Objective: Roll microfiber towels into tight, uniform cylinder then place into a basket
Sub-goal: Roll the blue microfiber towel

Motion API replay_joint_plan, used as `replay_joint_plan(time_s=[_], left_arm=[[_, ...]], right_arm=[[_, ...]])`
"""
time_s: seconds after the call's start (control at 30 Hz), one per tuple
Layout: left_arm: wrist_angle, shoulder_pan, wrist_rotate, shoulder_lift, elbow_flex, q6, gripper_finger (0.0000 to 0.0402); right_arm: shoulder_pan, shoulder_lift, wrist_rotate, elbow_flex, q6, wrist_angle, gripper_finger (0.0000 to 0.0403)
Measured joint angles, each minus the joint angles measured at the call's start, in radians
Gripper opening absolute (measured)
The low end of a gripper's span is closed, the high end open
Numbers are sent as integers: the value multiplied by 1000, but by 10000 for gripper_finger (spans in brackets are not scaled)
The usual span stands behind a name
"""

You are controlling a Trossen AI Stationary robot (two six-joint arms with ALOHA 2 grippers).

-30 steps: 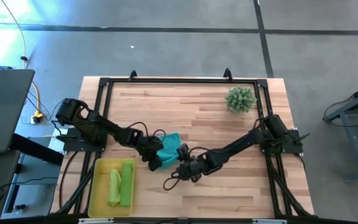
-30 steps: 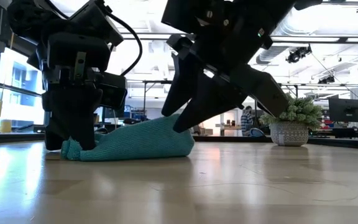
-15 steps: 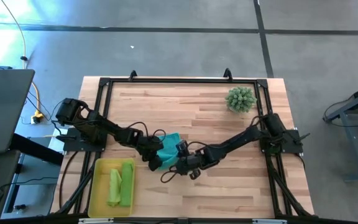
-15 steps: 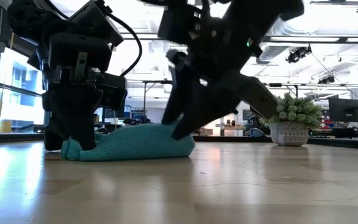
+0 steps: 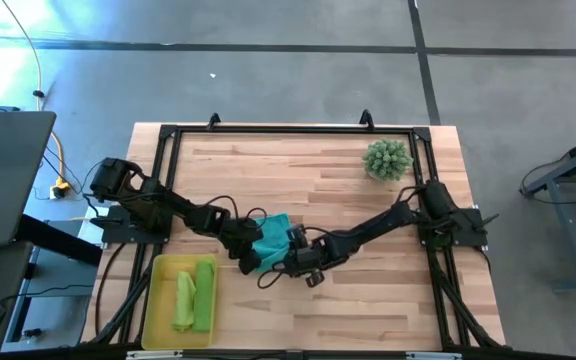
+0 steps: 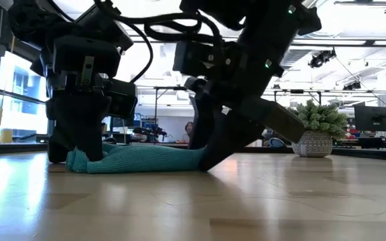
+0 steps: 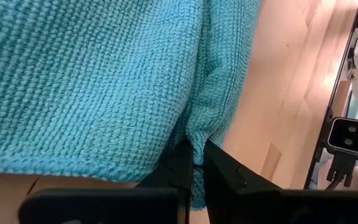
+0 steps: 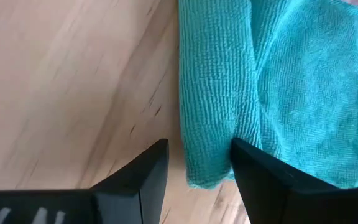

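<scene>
The teal towel (image 5: 274, 236) lies on the table's middle near part, partly folded into a thick roll (image 8: 211, 93) along one side. My left gripper (image 7: 197, 147) is shut on its left end and shows in the low view (image 6: 79, 148) too. My right gripper (image 8: 199, 144) is open and stands down over the roll's right end (image 6: 210, 152). Two rolled lime green towels (image 5: 194, 296) lie in the yellow basket (image 5: 158, 312) at the near left. My left gripper pinches a puckered fold at the towel's edge (image 7: 199, 132) between its two fingers, slanting down from the table's left. The towel lies on the table there. My right gripper straddles the end of the rolled fold (image 8: 209, 163), slanting down from the right. One finger (image 8: 248, 163) sits on the cloth beside the roll, the other (image 8: 149, 167) over bare wood.
A spiky green plant in a pot (image 5: 387, 160) stands at the far right. Bare wood (image 5: 368, 300) stretches across the near right and the far half. A black frame (image 5: 288, 130) runs round the table's edges.
My right gripper has moved slightly toward the table's far side, sunk onto the towel's right end and rolled its wrist. The towel's right end, which bulged up, now lies flatter under it. The left end stays pinned.
</scene>
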Motion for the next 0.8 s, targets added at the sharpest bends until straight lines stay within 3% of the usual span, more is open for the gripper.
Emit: replay_joint_plan(time_s=[0.17,0.47,0.7,0.8], left_arm=[[14,-7,-2,-11,-1,46,22],[-46,-23,-39,-121,-3,163,76],[-102,-68,-36,-233,-3,299,110],[-99,-108,-99,-273,-1,403,110]], right_arm=[[1,18,-1,3,73,-11,148],[1,22,-11,3,191,-35,15],[-15,22,-99,2,289,-41,4],[-32,22,-159,1,333,-37,3]])
